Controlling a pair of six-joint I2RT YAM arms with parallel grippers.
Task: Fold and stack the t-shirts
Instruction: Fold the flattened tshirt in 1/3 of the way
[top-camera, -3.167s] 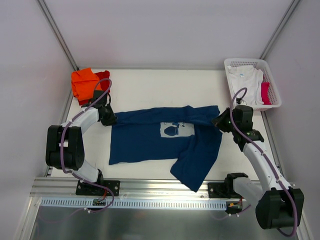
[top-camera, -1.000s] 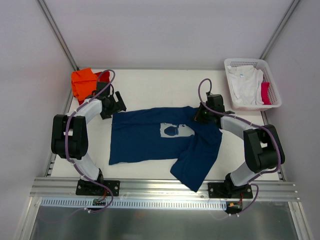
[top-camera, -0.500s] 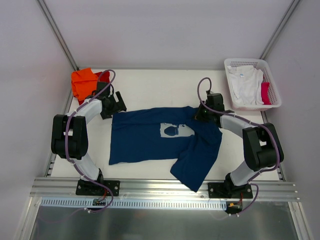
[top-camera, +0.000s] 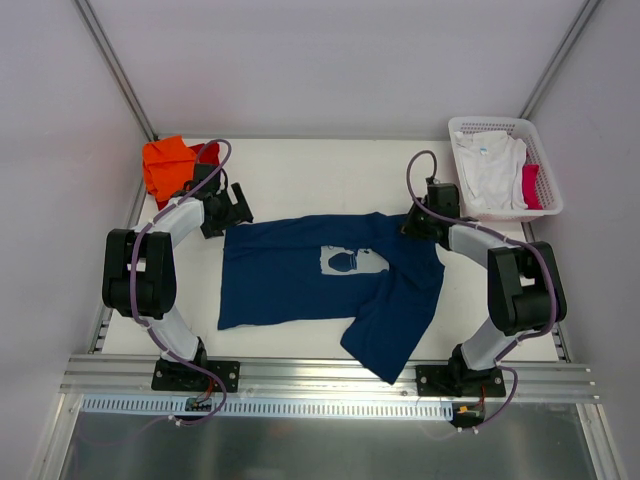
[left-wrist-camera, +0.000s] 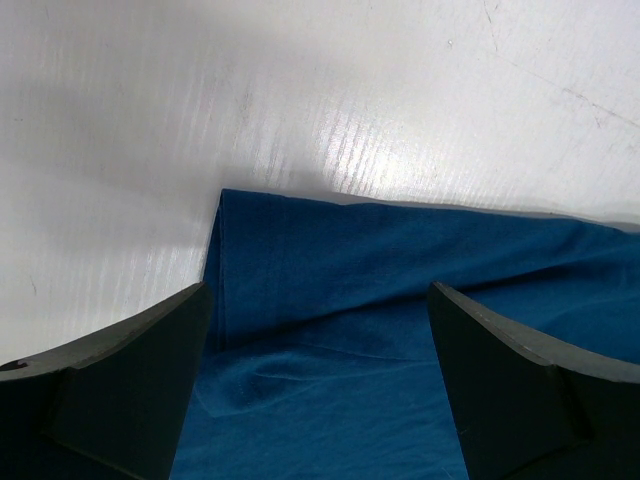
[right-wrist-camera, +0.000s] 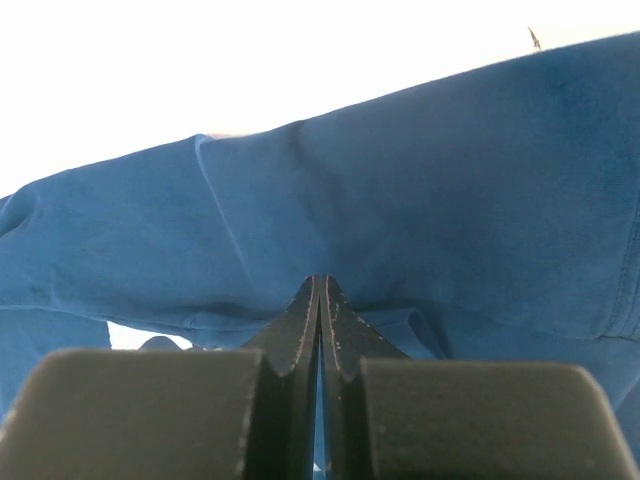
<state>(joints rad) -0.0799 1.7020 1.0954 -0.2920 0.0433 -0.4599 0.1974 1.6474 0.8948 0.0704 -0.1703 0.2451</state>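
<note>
A: Entry one, overhead view. Contents?

B: One navy t-shirt, spread print-up across the middle of the bench. Its right part is doubled over, with a flap trailing toward the near edge. One orange tee, folded, in the far left corner, with a red tee touching its right side. One white tee inside the basket, far right corner.

A: Grippers, same view?

B: The left gripper is at the shirt's far left corner. The right gripper is at its far right edge.

A: Entry two, left wrist view.

B: Fingers set wide apart, straddling the corner of the navy cloth, which lies flat on the bench. Nothing held.

A: Entry three, right wrist view.

B: Fingers pressed together. A pucker of navy cloth appears beneath their tips, but nothing is held.

A: Step in hand?

B: By judgement, squaring up the navy shirt ahead of its first fold. It is not yet folded or stacked.

A: What does the next move call for?

B: Probably the left gripper lowering and closing on its corner. Both could then draw apart to pull the doubled flap out flat. The right pinch looks shallow, so a slip is possible.
</note>
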